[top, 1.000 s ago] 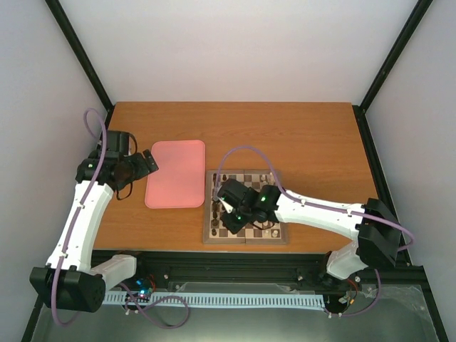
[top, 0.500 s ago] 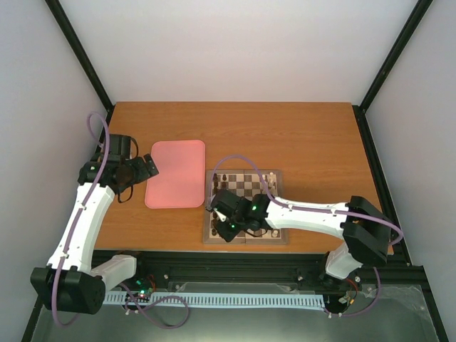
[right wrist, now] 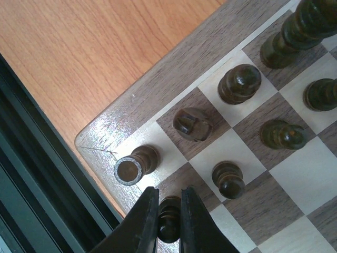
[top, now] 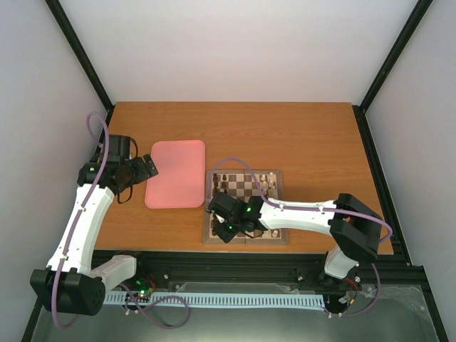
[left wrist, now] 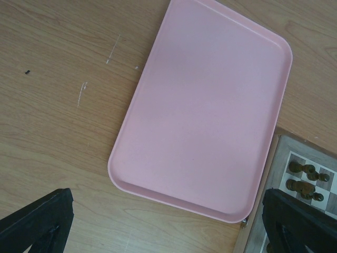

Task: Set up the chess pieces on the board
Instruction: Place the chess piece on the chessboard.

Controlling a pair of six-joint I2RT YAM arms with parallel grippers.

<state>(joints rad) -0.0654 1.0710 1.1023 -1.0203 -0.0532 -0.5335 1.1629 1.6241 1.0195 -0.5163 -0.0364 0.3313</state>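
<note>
The right gripper (right wrist: 169, 203) pinches a dark chess piece (right wrist: 168, 221) between its closed fingers at the corner squares of the board (right wrist: 131, 113). A rook stands just beside it. The left gripper (left wrist: 168, 232) hangs spread wide near the pink tray (left wrist: 205, 105).

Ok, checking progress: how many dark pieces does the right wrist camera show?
8: a held piece in the right gripper, a standing rook on the board's corner square, six standing pieces farther in. Others may be out of frame.
</note>
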